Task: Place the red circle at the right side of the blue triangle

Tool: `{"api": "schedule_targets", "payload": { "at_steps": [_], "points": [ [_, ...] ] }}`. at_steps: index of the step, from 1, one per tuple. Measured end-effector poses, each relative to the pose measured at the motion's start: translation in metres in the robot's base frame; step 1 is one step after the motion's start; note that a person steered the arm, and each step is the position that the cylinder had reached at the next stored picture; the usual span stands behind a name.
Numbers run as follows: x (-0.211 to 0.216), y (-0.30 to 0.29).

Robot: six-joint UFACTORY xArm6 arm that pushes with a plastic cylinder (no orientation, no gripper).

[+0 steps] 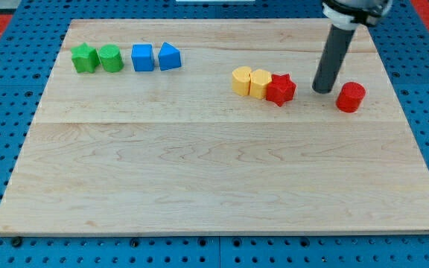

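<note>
The red circle lies on the wooden board near the view's right edge. The blue triangle sits at the upper left, far from it. My tip stands just to the left of the red circle, slightly above it in the view, with a small gap between them. The tip is to the right of the red star.
A blue cube stands left of the blue triangle. A green star and a green round block lie further left. Two yellow blocks touch the red star's left side. The board lies on a blue pegboard.
</note>
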State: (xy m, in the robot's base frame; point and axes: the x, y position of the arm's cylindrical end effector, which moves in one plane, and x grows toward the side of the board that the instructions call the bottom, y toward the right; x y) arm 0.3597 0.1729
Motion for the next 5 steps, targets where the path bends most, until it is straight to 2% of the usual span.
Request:
{"api": "schedule_targets", "payload": {
  "at_steps": [1, 2, 3, 4, 5],
  "points": [
    [-0.024, 0.055],
    [0.071, 0.052],
    [0.072, -0.06],
    [0.072, -0.121],
    [0.072, -0.121]
  ]
}}
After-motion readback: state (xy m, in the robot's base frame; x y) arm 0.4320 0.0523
